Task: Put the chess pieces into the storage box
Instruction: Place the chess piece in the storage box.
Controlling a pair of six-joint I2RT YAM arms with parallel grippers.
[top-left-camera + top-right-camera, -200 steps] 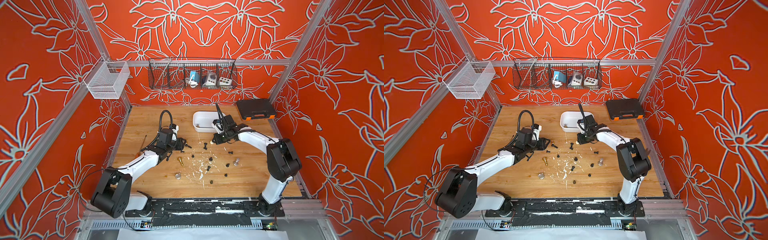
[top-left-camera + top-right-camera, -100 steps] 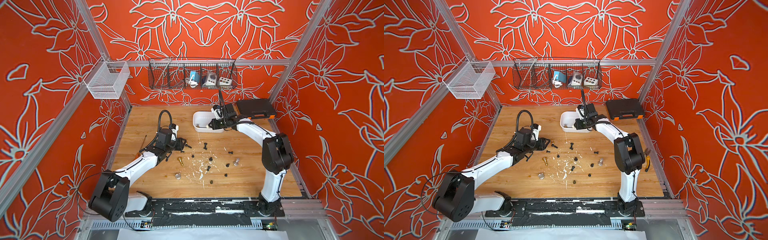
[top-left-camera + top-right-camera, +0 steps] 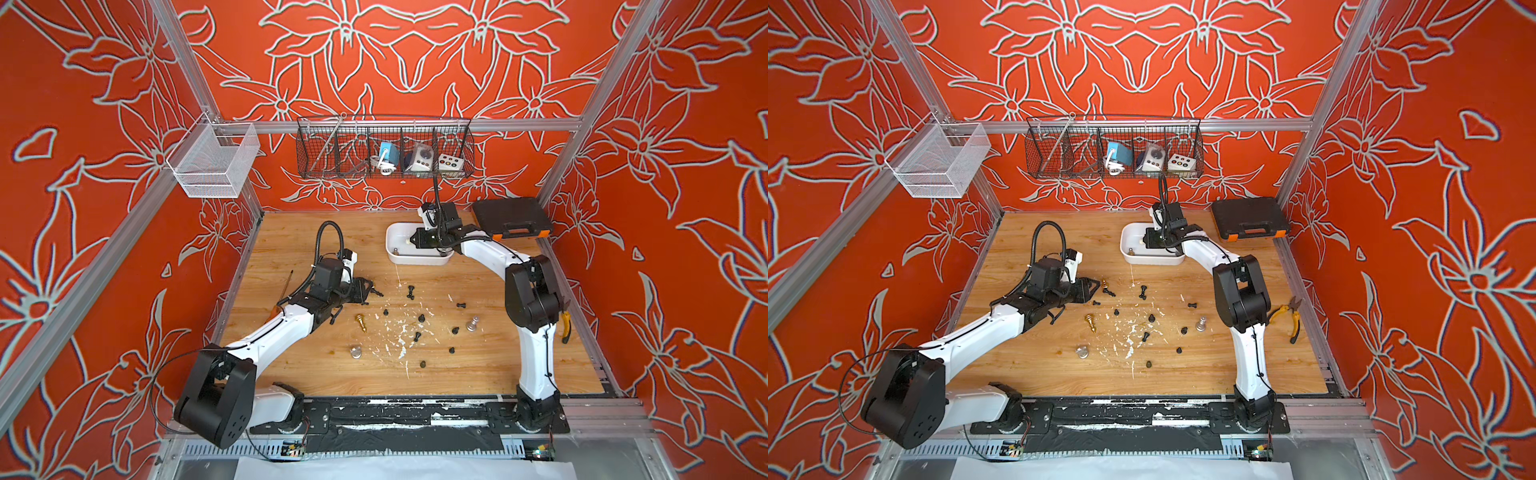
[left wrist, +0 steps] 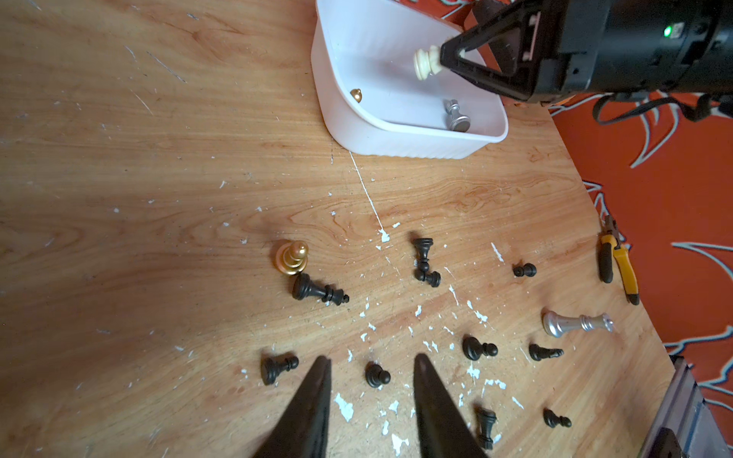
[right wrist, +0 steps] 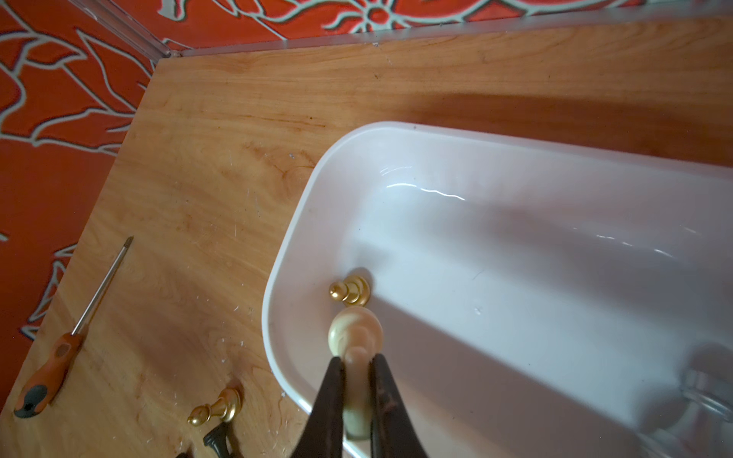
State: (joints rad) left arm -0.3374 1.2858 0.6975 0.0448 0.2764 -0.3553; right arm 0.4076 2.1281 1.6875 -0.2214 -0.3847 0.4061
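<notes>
The white storage box (image 3: 417,261) (image 3: 1150,262) stands at the back of the table. My right gripper (image 5: 357,359) (image 3: 413,240) is over its near-left corner, shut on a cream chess piece (image 5: 355,331) (image 4: 425,63) held clear of the floor. A gold pawn (image 5: 351,291) and a silver piece (image 4: 456,117) lie inside. Several small black chess pieces, a gold one (image 3: 361,322) and two silver ones (image 3: 356,352) (image 4: 575,323) are scattered mid-table. My left gripper (image 4: 372,358) (image 3: 368,289) is open low over them, a black pawn (image 4: 377,375) showing untouched between its fingers.
An orange-handled screwdriver (image 5: 67,341) (image 3: 284,293) lies by the left wall. Yellow-handled pliers (image 4: 618,261) (image 3: 1292,318) lie by the right wall. A black case (image 3: 511,218) sits right of the box. Wire baskets (image 3: 384,149) (image 3: 212,162) hang on the walls.
My right gripper has carried the cream piece from just in front of the box back to above it. The left arm has hardly moved.
</notes>
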